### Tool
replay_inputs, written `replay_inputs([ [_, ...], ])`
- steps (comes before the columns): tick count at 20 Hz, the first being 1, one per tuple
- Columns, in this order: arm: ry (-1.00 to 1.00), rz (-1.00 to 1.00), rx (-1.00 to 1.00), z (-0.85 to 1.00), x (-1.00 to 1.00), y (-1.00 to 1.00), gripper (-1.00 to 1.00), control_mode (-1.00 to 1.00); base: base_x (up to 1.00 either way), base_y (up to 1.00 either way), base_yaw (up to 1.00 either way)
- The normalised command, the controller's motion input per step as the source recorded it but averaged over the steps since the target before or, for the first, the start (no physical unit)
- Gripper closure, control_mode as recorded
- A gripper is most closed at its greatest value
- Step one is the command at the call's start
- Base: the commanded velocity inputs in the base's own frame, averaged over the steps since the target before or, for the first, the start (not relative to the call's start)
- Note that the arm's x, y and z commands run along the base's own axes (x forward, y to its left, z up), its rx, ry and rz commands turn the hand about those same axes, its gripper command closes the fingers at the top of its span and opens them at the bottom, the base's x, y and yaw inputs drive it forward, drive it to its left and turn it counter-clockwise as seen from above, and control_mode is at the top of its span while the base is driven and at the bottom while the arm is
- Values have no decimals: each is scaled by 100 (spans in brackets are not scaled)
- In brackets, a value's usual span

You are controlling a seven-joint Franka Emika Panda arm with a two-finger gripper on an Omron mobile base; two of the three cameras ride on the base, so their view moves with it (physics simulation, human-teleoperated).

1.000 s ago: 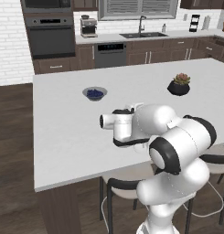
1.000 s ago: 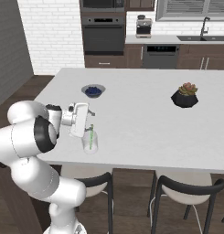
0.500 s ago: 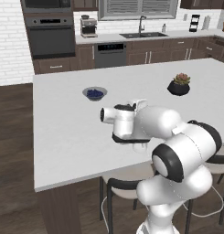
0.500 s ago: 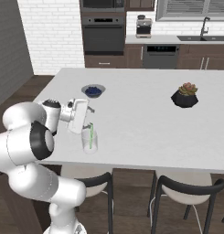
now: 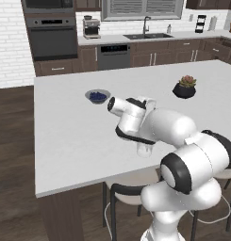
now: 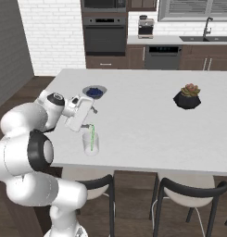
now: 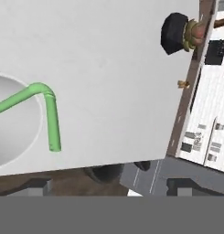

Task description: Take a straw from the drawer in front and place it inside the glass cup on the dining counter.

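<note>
The glass cup [image 6: 91, 144] stands near the front edge of the dining counter [image 6: 142, 125]. The light-green straw [image 6: 92, 137] stands inside it, its bent top sticking out over the rim. My gripper [image 6: 90, 107] hovers just above and behind the cup, open, holding nothing and clear of the straw. In the left base view my arm covers most of the cup [image 5: 145, 149], with the gripper [image 5: 147, 101] above it. The hand view looks down on the cup [image 7: 13, 123] and the straw [image 7: 50, 119] at its left edge. The drawer is out of view.
A small bowl with blue contents [image 6: 94, 91] sits behind the cup. A potted plant in a black pot [image 6: 189, 97] is far right on the counter. Stools [image 6: 189, 190] stand under the front edge. Oven, sink and wall counter line the back.
My hand has lifted slightly off the cup and tilted. The straw stays in the cup.
</note>
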Motion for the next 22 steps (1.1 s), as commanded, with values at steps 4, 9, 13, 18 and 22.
replay_inputs([
  [4,7,0,27,0,-42,0,-100,-100,0,0,0],
  [9,8,-1,25,0,-33,0,-100,-100,0,0,0],
  [13,2,0,26,15,-40,0,-100,-100,0,0,0],
  [18,-6,0,22,42,-88,0,-100,-100,0,0,0],
  [22,-13,-2,21,42,-100,-5,-100,-100,0,0,0],
])
